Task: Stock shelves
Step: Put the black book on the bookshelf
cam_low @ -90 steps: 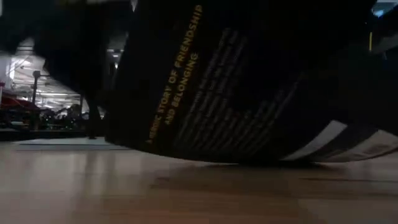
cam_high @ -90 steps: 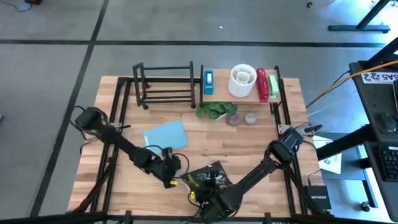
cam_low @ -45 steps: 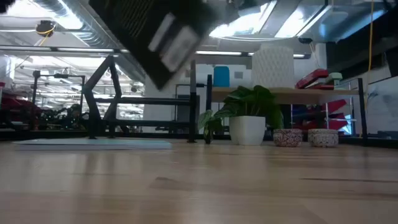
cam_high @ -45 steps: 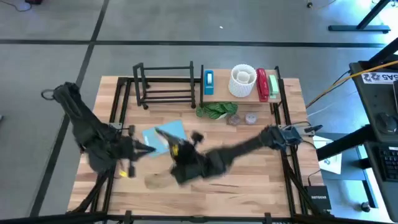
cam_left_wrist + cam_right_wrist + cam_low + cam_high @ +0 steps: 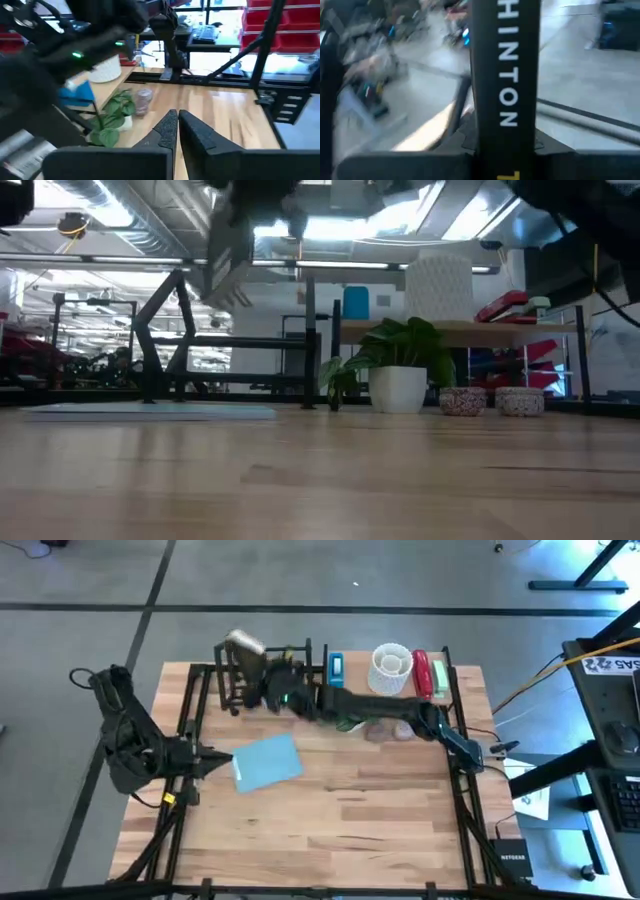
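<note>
The right gripper (image 5: 262,680) reaches across the surface (image 5: 380,810) to the black rack (image 5: 265,675) at the far edge, jaws clamped on a dark book (image 5: 505,75) held upright, spine out, likely so it can slot between the thin bars. The wooden shelf (image 5: 385,690) beside it already carries items. The left gripper (image 5: 215,755), jaws closed and empty, waits near a blue book (image 5: 266,761) lying flat.

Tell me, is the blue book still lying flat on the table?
Yes, the blue book lies flat on the table, beside the left gripper.
</note>
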Tool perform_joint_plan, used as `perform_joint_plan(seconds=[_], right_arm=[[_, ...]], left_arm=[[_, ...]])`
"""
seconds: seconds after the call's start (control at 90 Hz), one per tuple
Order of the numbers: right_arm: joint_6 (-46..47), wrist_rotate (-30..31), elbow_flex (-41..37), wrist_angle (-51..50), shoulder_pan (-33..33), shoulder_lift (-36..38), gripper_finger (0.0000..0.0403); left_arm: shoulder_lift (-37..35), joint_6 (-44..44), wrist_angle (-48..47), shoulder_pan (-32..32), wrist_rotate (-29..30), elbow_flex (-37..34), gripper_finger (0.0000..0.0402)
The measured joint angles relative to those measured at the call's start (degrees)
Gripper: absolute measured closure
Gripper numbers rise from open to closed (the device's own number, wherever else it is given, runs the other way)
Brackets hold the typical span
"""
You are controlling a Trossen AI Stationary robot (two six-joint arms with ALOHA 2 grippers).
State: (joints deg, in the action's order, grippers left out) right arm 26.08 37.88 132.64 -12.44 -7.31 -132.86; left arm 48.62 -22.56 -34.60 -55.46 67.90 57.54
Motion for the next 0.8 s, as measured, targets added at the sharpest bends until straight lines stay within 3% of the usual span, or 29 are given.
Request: perform_joint_plan(seconds=[0.211, 0.4, 0.8], right_arm=[[5.65, -3.13, -0.03, 8.85, -4.65, -5.54, 0.0365], [10.85, -1.41, -0.07, 11.77, -5.90, -8.54, 0.0363], [9.17, -2.56, -0.07, 16.85, -5.75, -10.99, 0.0362]], left_arm=[[0.00, -2.32, -1.27, 0.02, 1.43, 0.00, 0.0401], [0.00, -4.31, -1.15, 0.07, 2.40, 0.02, 0.0401], [0.22, -5.03, -1.74, 0.07, 3.39, 0.04, 0.0402]])
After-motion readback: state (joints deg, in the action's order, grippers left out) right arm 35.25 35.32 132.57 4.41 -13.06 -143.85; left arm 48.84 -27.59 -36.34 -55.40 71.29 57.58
